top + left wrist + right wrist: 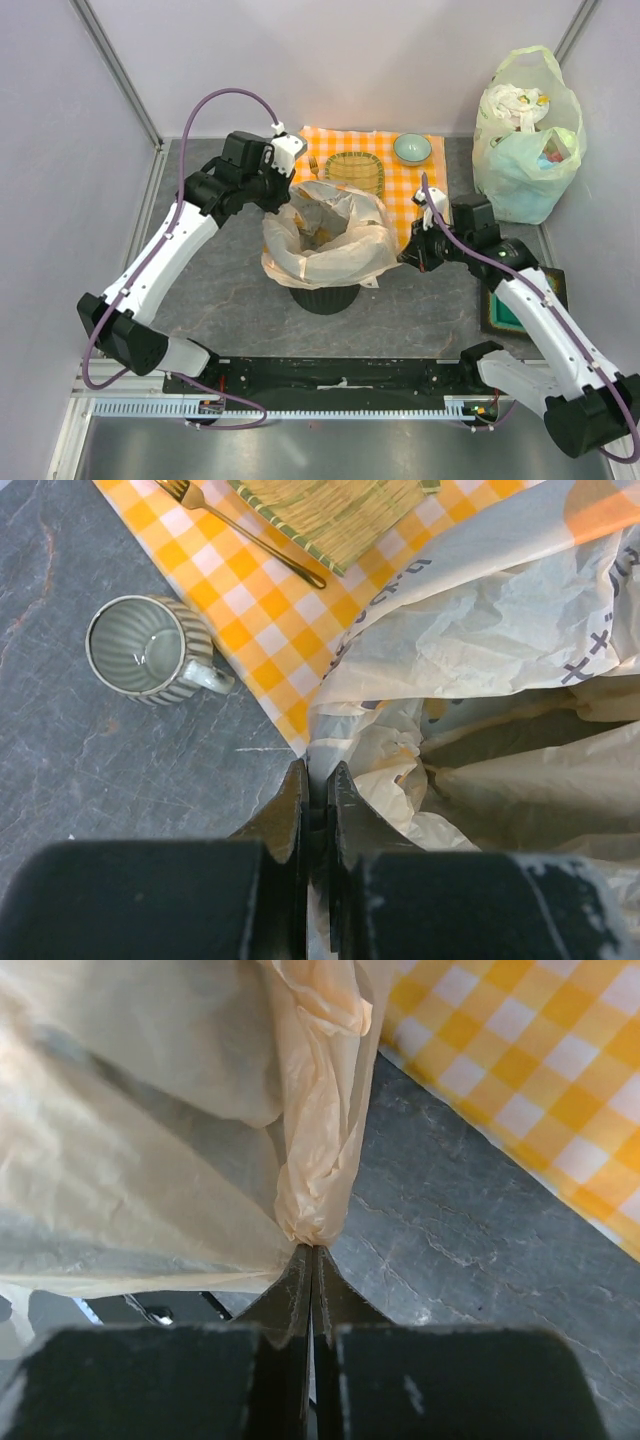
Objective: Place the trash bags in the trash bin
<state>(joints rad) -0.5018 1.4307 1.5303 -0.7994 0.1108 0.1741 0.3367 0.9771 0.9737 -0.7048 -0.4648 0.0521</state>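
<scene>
The pale peach-orange trash bag point(325, 240) is spread open over the round black trash bin point(325, 297), hiding its rim; only the bin's base shows. My left gripper point(283, 203) is shut on the bag's left edge, and the film sits between its fingertips in the left wrist view point(318, 772). My right gripper point(406, 256) is shut on the bag's right side, pinching a bunched handle point(318, 1185) at its tips point(312, 1250). The bag point(500, 680) hangs stretched between both grippers.
An orange checked cloth point(405, 185) behind the bin holds a woven mat point(355, 170), a fork point(240, 530) and a small green bowl point(412, 148). A grey mug point(145, 650) stands left of it. A pale green full bag point(525, 130) sits at back right, a dark tray point(515, 305) on the right.
</scene>
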